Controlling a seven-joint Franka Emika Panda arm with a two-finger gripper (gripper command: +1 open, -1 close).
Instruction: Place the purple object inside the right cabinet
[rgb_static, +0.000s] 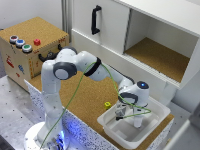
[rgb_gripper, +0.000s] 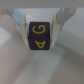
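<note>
The tool (rgb_gripper: 40, 31) grips the purple object (rgb_gripper: 40, 36) between its fingers, low inside the white tub (rgb_static: 150, 119) on the counter (rgb_static: 85, 97), so it should lift straight clear of the tub wall before swinging toward the right cabinet (rgb_static: 160, 55) beyond

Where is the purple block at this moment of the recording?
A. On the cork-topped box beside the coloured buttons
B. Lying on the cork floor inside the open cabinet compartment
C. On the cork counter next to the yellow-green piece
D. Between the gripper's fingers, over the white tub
D. The wrist view shows the purple block, with yellow letters, clamped between the gripper fingers, and the exterior view puts the gripper inside the white tub.
</note>
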